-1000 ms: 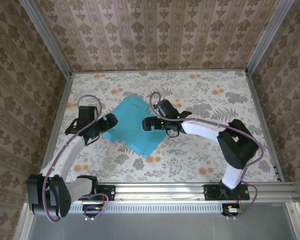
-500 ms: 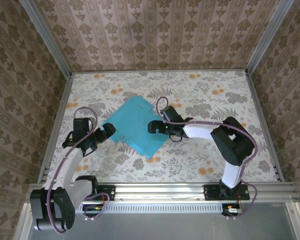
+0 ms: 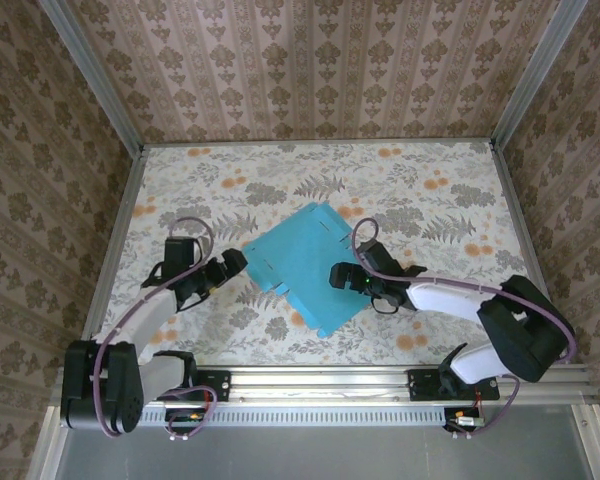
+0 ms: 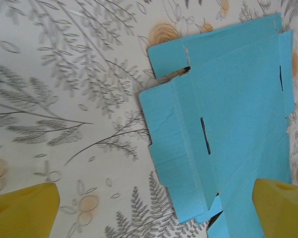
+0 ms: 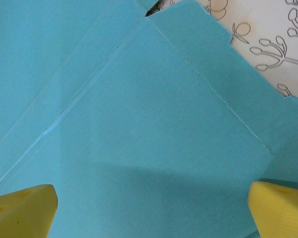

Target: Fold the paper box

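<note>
Paper box [image 3: 305, 262], not yet folded, lies as a flat turquoise sheet with its coloured side up, and both arms have their ends right by it.

The right gripper [image 3: 338, 276] sits low over the sheet's right-hand edge with its jaws spread wide and nothing between them. In its own wrist view the right gripper [image 5: 149, 210] has two yellow fingertips [image 5: 20, 208] at the bottom corners, with bare turquoise card and a couple of long creases [image 5: 79, 99] between them. I cannot tell whether the tips actually touch the card.

The left gripper [image 3: 230, 265] is just beside the sheet's left corner, also spread wide and holding nothing. In the left wrist view, the left gripper [image 4: 152, 210] has one yellow tip over the patterned cloth and the other over the card's near edge. Ahead of it the paper box [image 4: 228, 114] shows its side flaps and two narrow slots [image 4: 204, 135].

Further out, the sheet lies cornerwise near the middle of the floral table [image 3: 430, 200], a little towards the arms' side. A metal rail [image 3: 380, 380] carries the two bases at the near edge, and papered walls [image 3: 320, 70] close in the other three sides.
</note>
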Robot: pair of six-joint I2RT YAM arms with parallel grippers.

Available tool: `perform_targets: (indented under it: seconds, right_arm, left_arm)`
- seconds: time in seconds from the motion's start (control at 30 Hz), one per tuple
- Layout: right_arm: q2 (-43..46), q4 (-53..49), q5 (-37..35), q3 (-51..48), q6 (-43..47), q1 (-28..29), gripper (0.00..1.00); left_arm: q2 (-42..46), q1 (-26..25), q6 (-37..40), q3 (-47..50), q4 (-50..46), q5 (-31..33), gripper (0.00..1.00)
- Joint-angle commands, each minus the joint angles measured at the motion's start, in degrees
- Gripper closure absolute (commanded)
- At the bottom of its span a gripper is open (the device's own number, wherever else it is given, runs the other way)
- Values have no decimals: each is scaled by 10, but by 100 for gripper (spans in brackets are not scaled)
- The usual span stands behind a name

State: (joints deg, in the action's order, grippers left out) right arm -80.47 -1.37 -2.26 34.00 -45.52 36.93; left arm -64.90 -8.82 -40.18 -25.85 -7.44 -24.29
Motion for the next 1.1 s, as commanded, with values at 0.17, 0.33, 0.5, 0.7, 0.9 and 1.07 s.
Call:
perform_targets:
  seconds: [0.17,0.33,0.5,0.7,0.9,1.07]
  right_arm:
    - [102,-71,65,22,81,-3,0]
    - [108,-92,60,27,93,-3,0]
    - [103,-83,54,14,90,-3,0]
    - [98,-78,52,11,94,-3,0]
    - [92,-73,50,7,96,-4,0]
    - [89,-70,51,4,98,-4,0]
  left_arm:
    - [-96,-53,-6,-70,-6,14,3]
    - [-139,-77,-23,-104,-16,34,9]
    - [-167,-99,-32,-132,-46,62,11]
    - [-190,-116,-48,-154,-60,77,13]
    - [-210,-131,-48,-185,-93,105,20]
    - [-225,-135,-45,-197,-98,121,23]
